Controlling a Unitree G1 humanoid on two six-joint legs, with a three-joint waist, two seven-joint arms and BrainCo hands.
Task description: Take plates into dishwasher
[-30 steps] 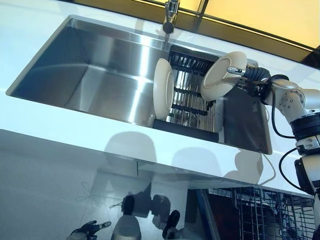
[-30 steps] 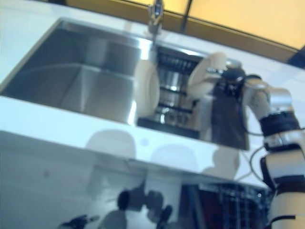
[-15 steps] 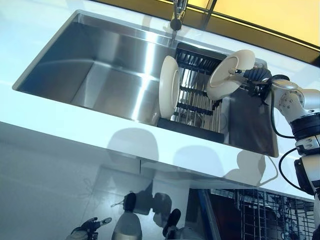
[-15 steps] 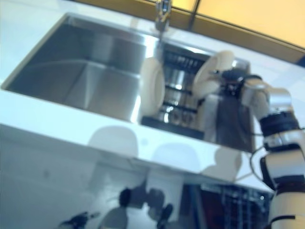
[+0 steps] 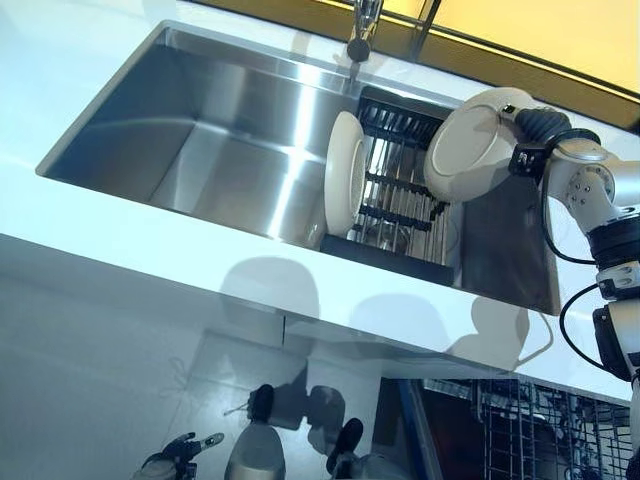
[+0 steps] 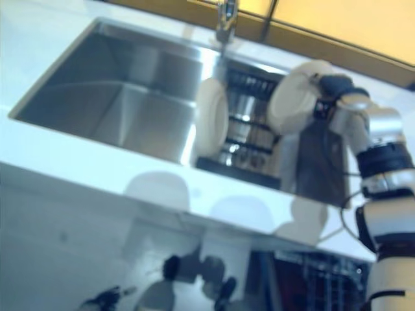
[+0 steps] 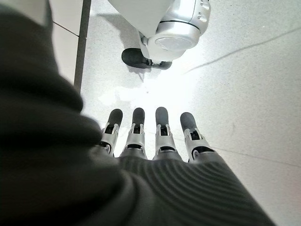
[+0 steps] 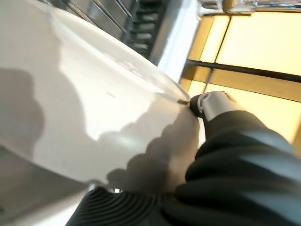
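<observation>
Starting at the left, our left hand (image 7: 155, 136) hangs low beside the cabinet front, fingers straight and empty, pointed at the floor; it has no part in this step. Above it the steel sink (image 5: 200, 130) lies bare in its big basin, with the faucet (image 5: 362, 30) at the back edge. Toward the right of the basin stands the black dish rack (image 5: 395, 190), and one white plate (image 5: 345, 187) is upright on edge at the rack's left end.

Further right, our right hand (image 5: 535, 125) grips a second white plate (image 5: 475, 145) by its rim, thumb hooked over the edge in the right wrist view, the plate tilted and clear above the rack's right end. At the lower right the open dishwasher rack (image 5: 540, 435) shows below the counter (image 5: 150, 260).

We judge the step in hand to be carrying this lifted plate off the sink. Next we need to swing it out over the counter edge, lower it toward the dishwasher rack, and turn it on edge so it drops between the tines. The other plate waits its turn.
</observation>
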